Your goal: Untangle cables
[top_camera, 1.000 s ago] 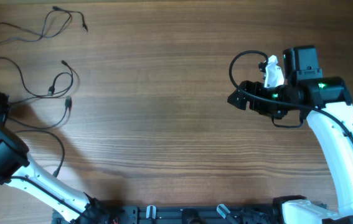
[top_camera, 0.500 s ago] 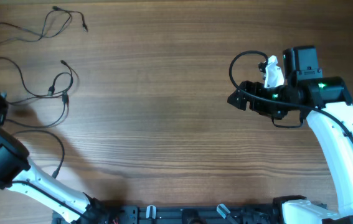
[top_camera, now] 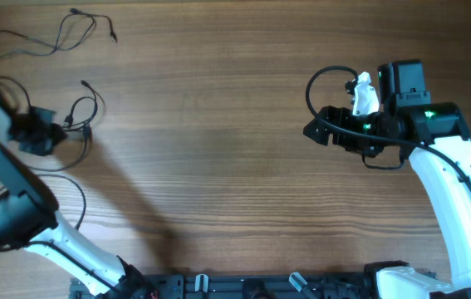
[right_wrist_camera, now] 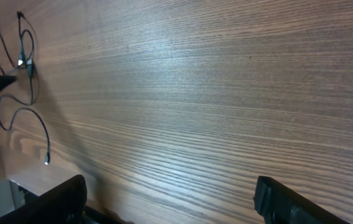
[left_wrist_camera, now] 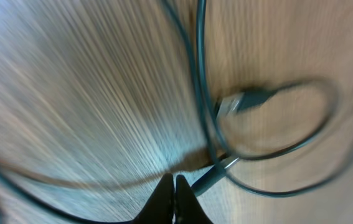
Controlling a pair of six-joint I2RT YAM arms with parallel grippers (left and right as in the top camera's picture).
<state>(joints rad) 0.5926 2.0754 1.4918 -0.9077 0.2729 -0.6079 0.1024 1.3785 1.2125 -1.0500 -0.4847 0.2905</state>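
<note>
Several thin black cables lie at the table's left. One strand sits apart at the far left corner. A looped cable with small plugs lies just right of my left gripper, and another strand curves nearer the front edge. In the blurred left wrist view my left gripper is shut, tips together, and a cable plug end lies against their right side, with a loop beyond. My right gripper hovers open over bare wood far to the right, its fingers wide apart in the right wrist view.
The right arm's own thick black cable arcs above its wrist. The right wrist view shows the distant cable loops and the table's left edge.
My left gripper swung from the table's left edge rightward to the looped cable, staying shut; the cable near it shifted slightly. The right arm has not moved.
</note>
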